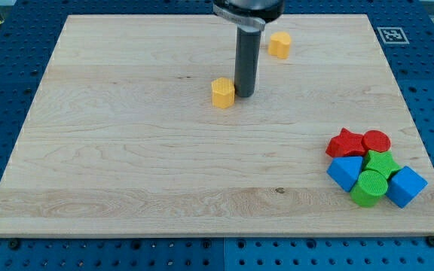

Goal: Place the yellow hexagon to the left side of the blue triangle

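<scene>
Your tip [244, 93] rests just right of a yellow block [222, 92], likely the hexagon, far from the blue triangle [344, 172] in the clustered blocks; no pincer exists; pushing from this side drives it leftward, away from the goal.

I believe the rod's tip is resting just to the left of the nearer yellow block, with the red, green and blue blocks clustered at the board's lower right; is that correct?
Not quite: the camera view shows my tip just to the right of the nearer yellow block, not its left. The rest holds: the red blocks, green blocks and blue blocks are clustered at the board's lower right.
</scene>
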You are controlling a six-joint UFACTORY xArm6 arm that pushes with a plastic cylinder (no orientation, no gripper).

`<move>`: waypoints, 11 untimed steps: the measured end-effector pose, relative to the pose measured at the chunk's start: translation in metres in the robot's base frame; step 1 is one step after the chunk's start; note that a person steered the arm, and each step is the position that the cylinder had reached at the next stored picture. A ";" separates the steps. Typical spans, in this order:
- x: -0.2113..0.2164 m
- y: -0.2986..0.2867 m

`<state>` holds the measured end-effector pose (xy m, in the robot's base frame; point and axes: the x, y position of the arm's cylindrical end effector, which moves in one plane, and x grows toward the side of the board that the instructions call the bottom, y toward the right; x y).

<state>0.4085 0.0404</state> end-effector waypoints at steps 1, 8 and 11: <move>0.016 -0.012; 0.029 -0.101; 0.063 -0.059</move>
<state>0.4715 -0.0182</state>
